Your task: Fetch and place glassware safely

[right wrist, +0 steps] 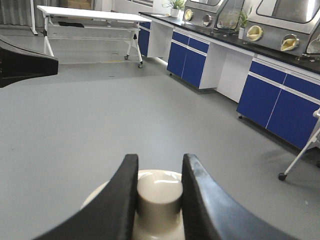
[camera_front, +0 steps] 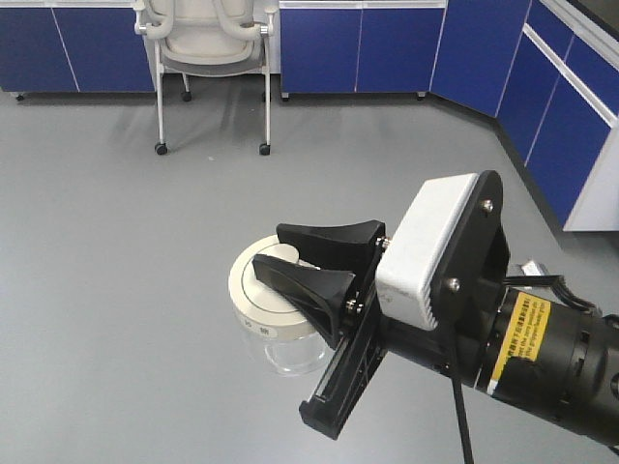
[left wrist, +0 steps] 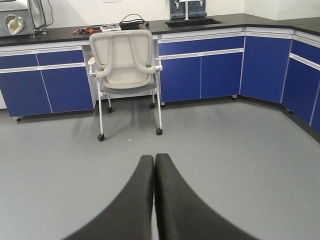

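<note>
The right gripper [camera_front: 271, 249] pinches the glassware [camera_front: 288, 350] by the round knob [right wrist: 159, 197] at the middle of its lid [camera_front: 253, 295], black jaws closed on either side of the knob. In the front view the jar sits just below centre, toward 6 o'clock, at the tip of the arm that enters from 4 o'clock, with only the grey floor [camera_front: 116, 242] behind it. It is a small, squat jar of clear glass; the flat cream-white lid is wider than the body under it and carries small dark marks on its rim. The right wrist view shows the cream knob filling the gap between the two jaws, the lid's pale dome spreading below. The left gripper [left wrist: 154, 159] has its jaws pressed together with nothing between them, pointing out over bare floor. Farther off, a pale mesh-backed chair [camera_front: 213, 39] on castors stands at 11 o'clock in the front view, and at 12 o'clock before the left wrist. Behind it runs a row of blue cabinets [camera_front: 387, 48] under a dark counter [left wrist: 225, 22], turning the corner at 2 o'clock.
</note>
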Tool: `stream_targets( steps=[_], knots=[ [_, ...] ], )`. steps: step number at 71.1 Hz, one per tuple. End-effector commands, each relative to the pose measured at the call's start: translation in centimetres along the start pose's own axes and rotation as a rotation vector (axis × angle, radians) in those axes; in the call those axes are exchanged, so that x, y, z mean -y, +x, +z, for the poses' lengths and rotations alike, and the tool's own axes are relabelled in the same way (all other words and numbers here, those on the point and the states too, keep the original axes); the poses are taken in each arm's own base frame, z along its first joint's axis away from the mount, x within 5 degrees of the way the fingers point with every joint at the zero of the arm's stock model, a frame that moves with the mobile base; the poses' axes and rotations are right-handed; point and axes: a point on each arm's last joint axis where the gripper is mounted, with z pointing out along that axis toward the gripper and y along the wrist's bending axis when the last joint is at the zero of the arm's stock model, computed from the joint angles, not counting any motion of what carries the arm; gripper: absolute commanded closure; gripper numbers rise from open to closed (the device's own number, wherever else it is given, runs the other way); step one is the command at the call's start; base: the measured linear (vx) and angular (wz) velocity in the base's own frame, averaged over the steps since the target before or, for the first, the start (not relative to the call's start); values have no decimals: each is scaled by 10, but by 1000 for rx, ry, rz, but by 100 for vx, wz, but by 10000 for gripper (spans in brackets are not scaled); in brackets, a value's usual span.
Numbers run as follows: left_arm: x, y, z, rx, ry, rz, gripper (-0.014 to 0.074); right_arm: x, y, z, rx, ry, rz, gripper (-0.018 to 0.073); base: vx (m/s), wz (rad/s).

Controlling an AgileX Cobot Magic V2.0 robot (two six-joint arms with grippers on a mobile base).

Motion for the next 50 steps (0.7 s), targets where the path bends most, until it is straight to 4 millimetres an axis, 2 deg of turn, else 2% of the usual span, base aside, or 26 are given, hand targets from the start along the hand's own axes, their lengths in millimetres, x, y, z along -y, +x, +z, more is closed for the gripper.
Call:
stream_targets(
  steps=[1,50],
  knots=[
    [-1,-14,-1,87,-6,-8,603,-1,-24,-4,134,-23,-1,560,56,4],
    [-1,-14,-1,87,-6,-7,603,-1,-24,-4,134,-23,-1,560,58,2]
  ],
)
